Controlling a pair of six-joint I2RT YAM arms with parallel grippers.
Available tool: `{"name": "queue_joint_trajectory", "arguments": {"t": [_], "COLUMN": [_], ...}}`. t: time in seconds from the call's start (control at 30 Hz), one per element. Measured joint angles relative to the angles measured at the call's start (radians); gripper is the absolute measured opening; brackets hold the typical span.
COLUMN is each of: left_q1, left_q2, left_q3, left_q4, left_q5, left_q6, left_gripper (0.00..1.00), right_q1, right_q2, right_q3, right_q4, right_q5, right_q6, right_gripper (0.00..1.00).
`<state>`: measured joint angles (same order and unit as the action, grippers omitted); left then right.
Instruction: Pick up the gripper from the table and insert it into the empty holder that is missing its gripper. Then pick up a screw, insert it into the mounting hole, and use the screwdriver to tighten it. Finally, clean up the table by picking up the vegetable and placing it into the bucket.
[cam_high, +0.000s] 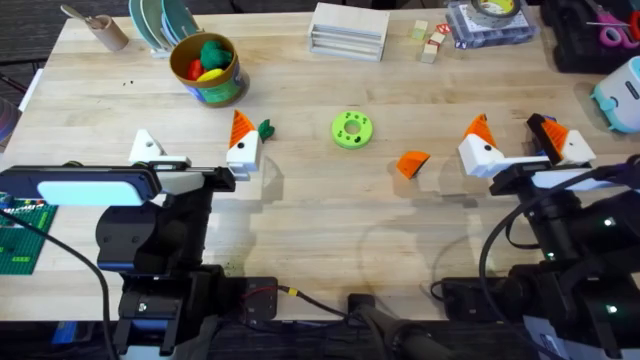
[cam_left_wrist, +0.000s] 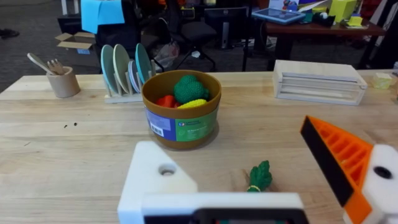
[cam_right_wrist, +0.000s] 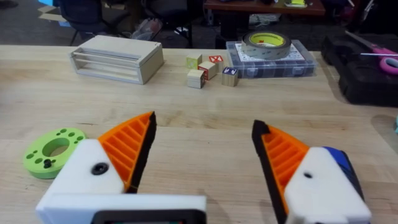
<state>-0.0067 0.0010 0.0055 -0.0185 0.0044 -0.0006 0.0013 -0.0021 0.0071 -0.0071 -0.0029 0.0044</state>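
Note:
The loose orange gripper (cam_high: 412, 163) lies on the table between the arms. My left gripper (cam_high: 195, 148) (cam_left_wrist: 239, 149) is open. One of its fingers is the plain white holder (cam_high: 147, 147) (cam_left_wrist: 155, 177), the other has an orange tip. The dark green vegetable (cam_high: 265, 128) (cam_left_wrist: 260, 176) lies on the table just beyond that tip. Farther back stands the bucket (cam_high: 205, 68) (cam_left_wrist: 180, 112), with toy food inside. My right gripper (cam_high: 512, 135) (cam_right_wrist: 202, 134) is open and holds nothing. A sliver of the blue screwdriver (cam_high: 544, 150) (cam_right_wrist: 341, 163) shows behind its outer finger. I cannot pick out a screw.
A lime-green disc (cam_high: 351, 129) (cam_right_wrist: 55, 151) with holes lies mid-table. At the back are teal plates (cam_high: 160, 22), a cup of utensils (cam_high: 105, 30), a wooden rack (cam_high: 348, 30), small blocks (cam_high: 428, 42) and a clear case with tape (cam_high: 490, 22).

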Motion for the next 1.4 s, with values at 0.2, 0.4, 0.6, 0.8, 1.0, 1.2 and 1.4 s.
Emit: {"name": "queue_joint_trajectory", "arguments": {"t": [0.2, 0.4, 0.6, 0.8, 1.0, 1.2, 1.4], "left_q1": [0.000, 0.000, 0.000, 0.000, 0.000, 0.000, 0.000], "left_q2": [0.000, 0.000, 0.000, 0.002, 0.157, 0.495, 0.695], "left_q3": [0.000, 0.000, 0.001, 0.095, 0.405, 0.704, 0.777], "left_q4": [0.000, 0.001, 0.002, -0.081, -0.339, -0.603, -0.580], "left_q5": [0.000, 0.000, 0.000, -0.076, -0.160, -0.212, -0.209], "left_q6": [0.000, 0.000, 0.000, -0.040, -0.063, -0.063, -0.061], "left_gripper": [0.993, 0.993, 0.993, 0.993, 0.993, 0.992, 0.993], "right_q1": [0.000, 0.000, 0.000, 0.000, 0.000, 0.000, 0.000], "right_q2": [0.000, 0.000, 0.000, 0.027, 0.228, 0.513, 0.628], "right_q3": [0.000, 0.000, 0.013, 0.127, 0.383, 0.616, 0.656], "right_q4": [-0.006, -0.006, -0.025, -0.182, -0.308, -0.385, -0.368], "right_q5": [-0.002, -0.002, -0.003, -0.014, -0.023, -0.096, -0.136], "right_q6": [0.000, 0.000, 0.031, 0.049, 0.065, 0.079, 0.079], "right_gripper": [0.991, 0.992, 0.991, 0.991, 0.992, 0.992, 0.992]}}
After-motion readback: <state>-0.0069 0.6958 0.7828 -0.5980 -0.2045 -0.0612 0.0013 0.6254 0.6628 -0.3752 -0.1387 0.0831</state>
